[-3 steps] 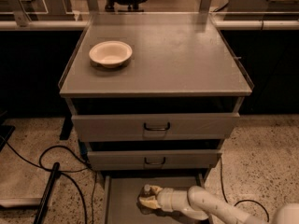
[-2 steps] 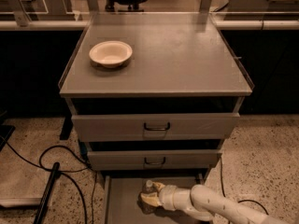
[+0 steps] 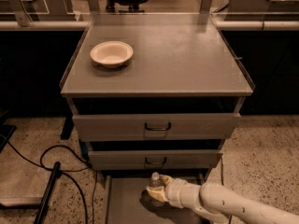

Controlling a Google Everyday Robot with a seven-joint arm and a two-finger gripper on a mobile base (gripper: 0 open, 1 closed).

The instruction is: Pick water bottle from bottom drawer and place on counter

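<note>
The water bottle (image 3: 154, 181) stands upright over the open bottom drawer (image 3: 122, 203), its pale cap showing near the drawer's back. My gripper (image 3: 157, 192) reaches in from the lower right and is shut on the bottle's body, hiding most of it. The counter (image 3: 187, 55) spreads above, flat and grey, well higher than the gripper.
A cream bowl (image 3: 111, 53) sits at the counter's left. Two drawers with dark handles (image 3: 157, 126) overhang the back of the bottom drawer. Black cables (image 3: 56, 160) and a dark stick lie on the speckled floor at left. Chairs and rails stand behind the counter.
The arm has risen, and the bottle now stands higher with its cap visible close under the middle drawer.
</note>
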